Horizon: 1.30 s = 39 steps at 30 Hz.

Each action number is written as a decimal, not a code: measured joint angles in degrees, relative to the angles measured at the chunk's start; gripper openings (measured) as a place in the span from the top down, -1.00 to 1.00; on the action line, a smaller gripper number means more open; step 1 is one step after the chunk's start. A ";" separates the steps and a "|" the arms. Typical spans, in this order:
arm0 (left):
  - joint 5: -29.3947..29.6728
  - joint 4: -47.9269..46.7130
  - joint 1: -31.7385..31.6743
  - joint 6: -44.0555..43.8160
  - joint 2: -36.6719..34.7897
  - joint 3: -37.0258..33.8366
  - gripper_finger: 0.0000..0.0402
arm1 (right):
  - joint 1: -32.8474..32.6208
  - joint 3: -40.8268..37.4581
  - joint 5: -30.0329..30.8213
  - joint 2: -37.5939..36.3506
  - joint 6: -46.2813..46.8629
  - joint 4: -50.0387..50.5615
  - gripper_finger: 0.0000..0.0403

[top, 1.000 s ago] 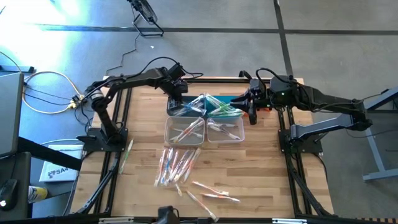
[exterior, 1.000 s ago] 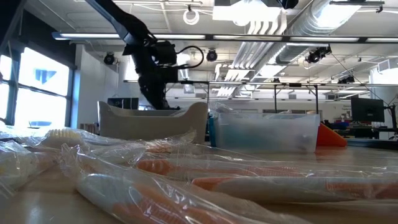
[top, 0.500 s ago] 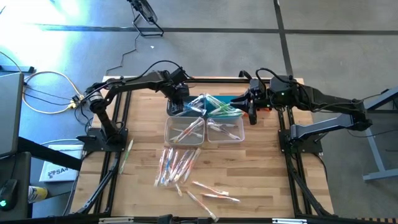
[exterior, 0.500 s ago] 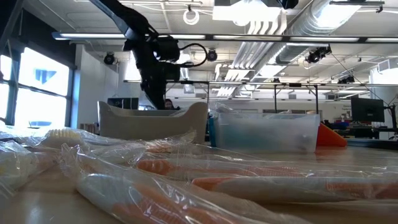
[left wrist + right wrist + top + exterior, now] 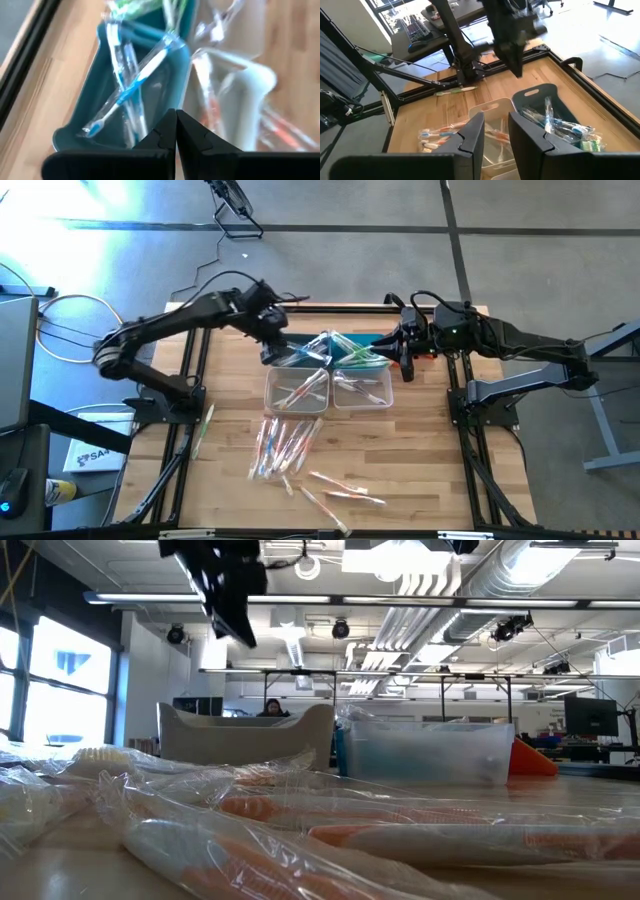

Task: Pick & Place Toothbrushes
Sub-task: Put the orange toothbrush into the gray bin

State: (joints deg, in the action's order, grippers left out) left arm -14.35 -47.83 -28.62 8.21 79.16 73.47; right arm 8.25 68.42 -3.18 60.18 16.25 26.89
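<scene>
Wrapped toothbrushes lie in a loose pile (image 5: 285, 448) on the wooden table, in front of four small bins. My left gripper (image 5: 272, 345) hangs shut and empty above the far left, teal bin (image 5: 80, 120), which holds blue-handled toothbrushes (image 5: 135, 85). The low view shows it high above the bins (image 5: 228, 610). My right gripper (image 5: 496, 132) waits open and empty over the table's far right part (image 5: 405, 365). The far right bin holds green toothbrushes (image 5: 362, 357). Pink-red ones (image 5: 300, 390) lie in the near left clear bin.
A second clear bin (image 5: 362, 390) stands at the near right of the group. A few toothbrushes (image 5: 340, 492) lie toward the near edge, and a green one (image 5: 203, 430) lies by the left frame rail. An orange object (image 5: 535, 760) sits to the right of the bins.
My left gripper has risen out of the far left bin and drawn back a little toward the table's left edge. In the low view it has gone from behind the bin wall up to the picture's top.
</scene>
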 joint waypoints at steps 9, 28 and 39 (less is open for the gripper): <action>-1.03 -0.92 4.16 -7.04 -12.59 0.00 1.00 | -0.02 -0.01 -0.24 0.00 0.00 -0.02 0.60; -0.98 0.78 21.23 -14.14 -19.75 -0.04 1.00 | -0.02 -0.01 0.02 0.00 -0.04 -0.14 0.60; -0.72 6.77 24.27 -12.96 -19.70 -0.04 1.00 | -0.80 0.01 -6.14 0.00 0.66 -0.68 0.60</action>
State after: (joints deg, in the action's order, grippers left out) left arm -15.07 -41.06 -4.34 -4.75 59.46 73.43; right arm 7.45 68.42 -9.32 60.18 16.91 26.22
